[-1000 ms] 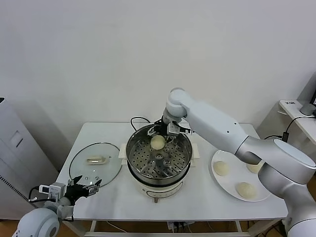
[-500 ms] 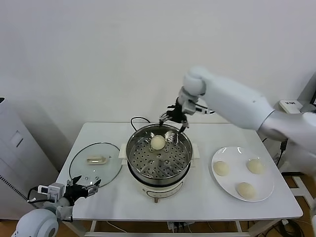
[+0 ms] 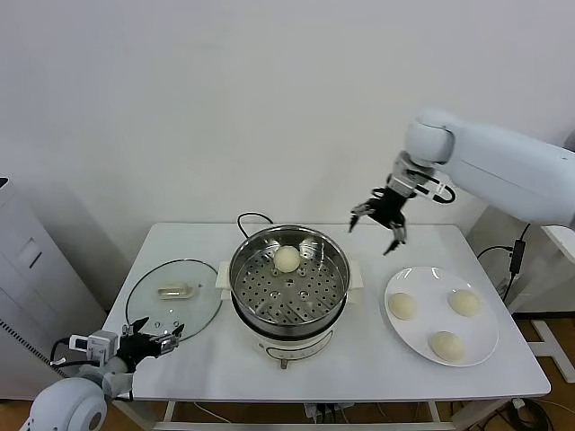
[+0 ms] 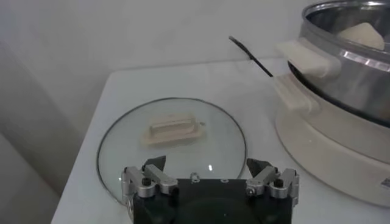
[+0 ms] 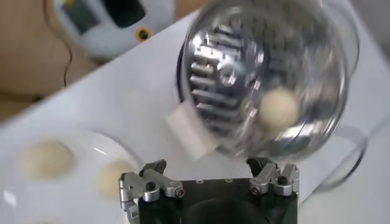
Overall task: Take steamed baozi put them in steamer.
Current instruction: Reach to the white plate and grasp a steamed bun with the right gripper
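One steamed baozi (image 3: 287,259) sits in the steamer (image 3: 288,287), down to the left of my right gripper (image 3: 377,224), fingers spread, empty. Three buns (image 3: 402,306) wait on the plate (image 3: 486,350) below it. My left gripper (image 3: 153,341) idles spread by the glass lid (image 3: 172,299).

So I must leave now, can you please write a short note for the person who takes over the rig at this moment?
Right end effector: open, empty, in the air between the steamer and the white plate.
Left end effector: open, empty, parked at the table's front left corner, near the glass lid.
Done: one baozi lies on the perforated tray at the back of the steamer.
Left: three baozi on the plate must go into the steamer. The lid lies flat on the table, to the left of the steamer.
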Controlling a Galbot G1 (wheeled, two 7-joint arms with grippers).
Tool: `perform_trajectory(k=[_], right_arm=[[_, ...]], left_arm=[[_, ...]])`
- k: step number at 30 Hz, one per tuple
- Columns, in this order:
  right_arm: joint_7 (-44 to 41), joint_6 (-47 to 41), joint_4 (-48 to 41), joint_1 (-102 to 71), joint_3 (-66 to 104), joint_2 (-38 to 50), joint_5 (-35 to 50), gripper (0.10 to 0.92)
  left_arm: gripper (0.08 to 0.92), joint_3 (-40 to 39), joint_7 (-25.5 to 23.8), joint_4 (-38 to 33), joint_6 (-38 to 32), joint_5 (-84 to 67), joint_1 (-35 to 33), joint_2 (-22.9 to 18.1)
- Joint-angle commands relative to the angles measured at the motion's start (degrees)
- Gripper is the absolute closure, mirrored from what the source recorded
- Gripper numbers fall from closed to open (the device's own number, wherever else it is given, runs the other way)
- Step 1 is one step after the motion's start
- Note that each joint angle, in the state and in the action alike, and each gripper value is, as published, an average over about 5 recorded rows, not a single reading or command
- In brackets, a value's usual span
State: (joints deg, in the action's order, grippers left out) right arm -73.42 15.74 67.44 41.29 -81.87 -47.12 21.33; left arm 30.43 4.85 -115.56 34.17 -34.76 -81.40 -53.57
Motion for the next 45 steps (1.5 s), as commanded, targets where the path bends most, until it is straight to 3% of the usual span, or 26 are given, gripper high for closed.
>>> perform_trajectory(k=[1,18,38,45], right_arm=[[2.78,-20.9,2.19,-3.92,-3.52,8.05,4.0,0.203],[7.37,-18.12,-5.38,-27.27,16.45,8.24,-10.75,0.203],[9.12,-14.62,-14.9,-35.39,26.0,0.75,-17.32,0.207],[9.11,-14.62,-15.45,-36.4,27.51,0.0,-18.8,0.269]], left_arm=[[0.177,0.06,0.06,-0.11,0.09,0.03,-0.05,-0.22],[0.177,-0.09,0.19,-0.31,0.45,0.24,0.13,-0.73],[0.177,-0.71,0.21,-0.3,0.9,0.67,0.34,-1.27],[0.177,-0.76,0.17,0.06,0.79,0.71,0.31,-1.26]])
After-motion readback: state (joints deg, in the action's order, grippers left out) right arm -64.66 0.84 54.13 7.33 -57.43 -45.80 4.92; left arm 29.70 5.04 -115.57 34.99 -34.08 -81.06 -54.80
